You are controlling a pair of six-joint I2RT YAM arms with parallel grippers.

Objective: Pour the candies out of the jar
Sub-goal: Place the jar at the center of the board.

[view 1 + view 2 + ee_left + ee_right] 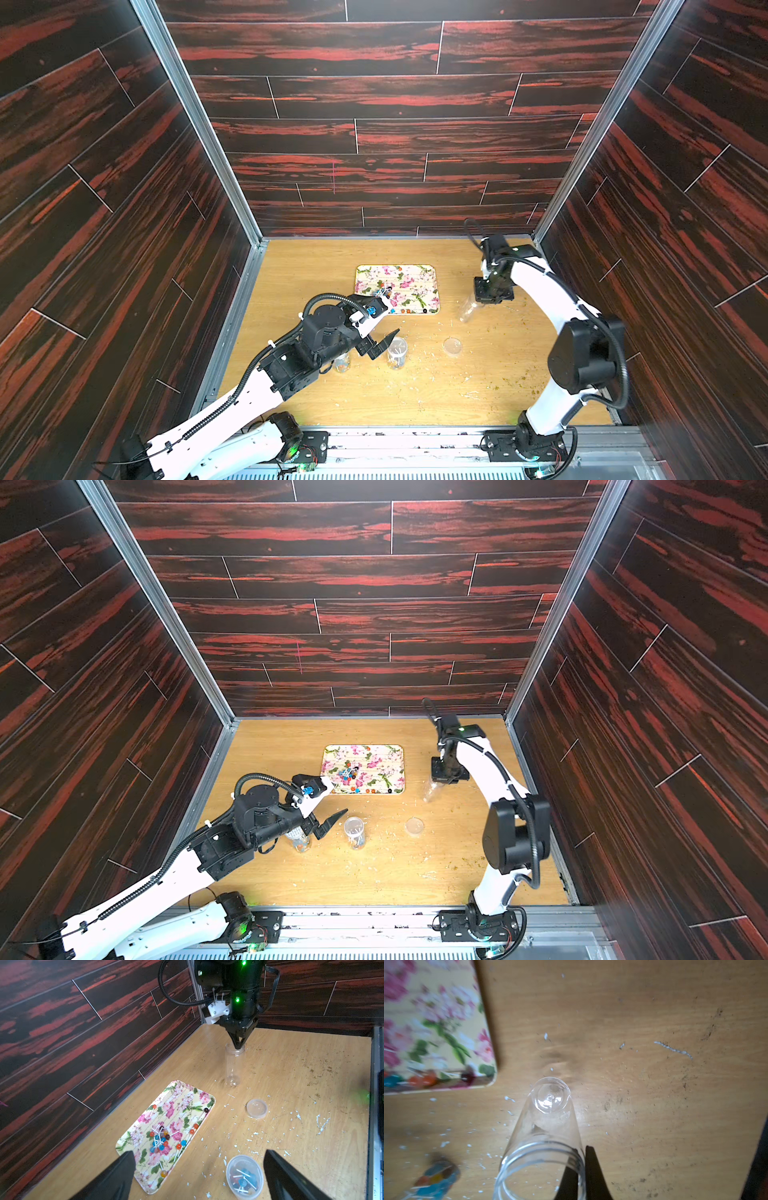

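- The right gripper [236, 1046] is pinched shut on the rim of an empty jar [233, 1068] (held about upright), beside the tray [207, 1101].
- Most candies [160, 1138] are seen scattered on the tray; more are seen in a second jar [244, 1176], open and upright on the bench [301, 1095].
- That jar is found just ahead of the left gripper [198, 1151], which is spread wide and empty; this is judged the nearer arm.

Light falls from above, bright and warm on my table [415, 395]; the dark walls [83, 166] take only a dull red sheen. In both top views the wide lens splays the walls outward at the edges. From my right wrist the flowered tray [436, 1022] is smeared out of focus, a soft shadow beside it; white glare sits on the base of the clear jar [546, 1126]. From my left wrist my left pincer [198, 1152] looms dark and blurred.
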